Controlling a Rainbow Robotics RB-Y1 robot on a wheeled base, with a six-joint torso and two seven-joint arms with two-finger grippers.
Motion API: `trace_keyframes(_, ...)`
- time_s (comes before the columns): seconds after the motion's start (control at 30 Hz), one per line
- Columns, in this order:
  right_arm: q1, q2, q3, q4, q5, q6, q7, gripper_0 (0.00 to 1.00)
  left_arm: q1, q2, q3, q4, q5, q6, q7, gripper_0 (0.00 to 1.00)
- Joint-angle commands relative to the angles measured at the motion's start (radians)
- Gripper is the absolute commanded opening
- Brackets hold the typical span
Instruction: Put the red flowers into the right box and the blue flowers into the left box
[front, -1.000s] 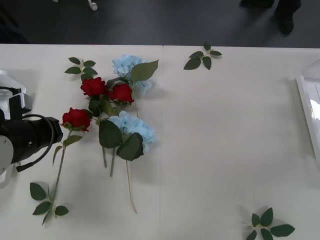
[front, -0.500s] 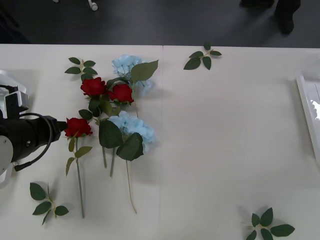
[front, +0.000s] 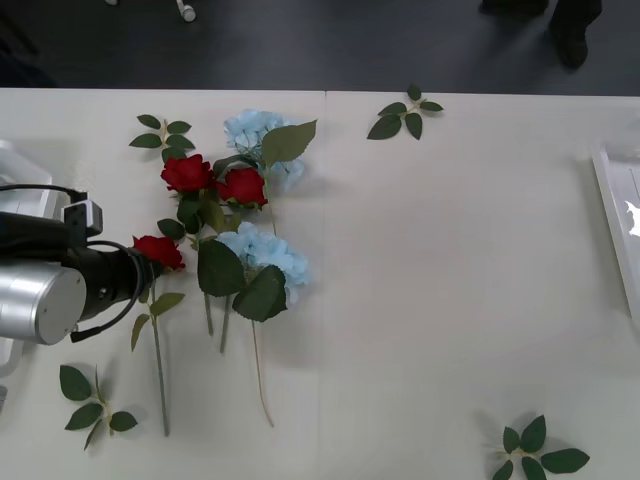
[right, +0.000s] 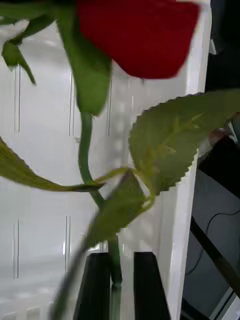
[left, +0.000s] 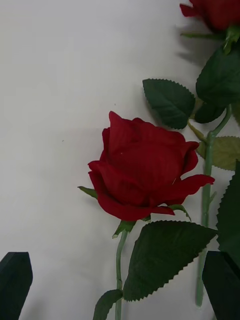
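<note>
A red flower (front: 160, 249) lies on the table by the tip of my left gripper (front: 146, 264). In the left wrist view the same rose (left: 145, 170) sits between the open black fingers (left: 15, 272) of my left gripper (left: 117, 256), untouched. Two more red flowers (front: 213, 180) lie beyond it, among the blue flowers (front: 255, 128) (front: 270, 252). My right gripper (right: 116, 282) is opening around the green stem of another red flower (right: 140, 35), over the right box (right: 190, 150). The right box (front: 612, 215) shows at the table's right edge, and a white corner of the left box (front: 18, 160) at the left edge.
Loose leaf sprigs lie at the back right (front: 405, 113), the front right (front: 538, 452), the front left (front: 88, 400) and the back left (front: 162, 133). The table's far edge meets a dark floor.
My left arm has reached right, up to the nearest rose. That rose slid slightly towards me and its stem swung from slanted to straight.
</note>
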Motion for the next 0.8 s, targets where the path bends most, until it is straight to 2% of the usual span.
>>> trace_keyframes(0.03,-0.014,0.009,-0.008,0.003,-0.050,-0.043,-0.005,0.78,-0.057,0.007,-0.041,0.062,-0.045,0.003,0.035,1.00)
trace_keyframes(0.13,-0.008,0.009,-0.008,0.005,-0.066,-0.064,-0.006,0.81,-0.076,0.007,-0.073,0.115,-0.076,-0.008,0.035,1.00)
trace_keyframes(0.47,-0.008,0.012,-0.008,0.000,-0.089,-0.079,-0.014,0.81,-0.129,0.004,-0.115,0.283,-0.088,-0.083,0.030,1.00)
trace_keyframes(0.73,-0.008,0.013,-0.045,-0.110,-0.108,-0.030,-0.032,0.81,-0.145,0.001,-0.120,0.336,-0.074,-0.120,0.018,1.00)
trace_keyframes(0.77,-0.010,0.019,-0.074,-0.133,-0.108,0.008,-0.037,0.81,-0.145,0.001,-0.120,0.338,-0.074,-0.120,0.015,0.94)
trace_keyframes(0.8,-0.010,0.022,-0.096,-0.152,-0.108,0.037,-0.038,0.81,-0.145,-0.001,-0.120,0.339,-0.071,-0.120,0.013,0.82)
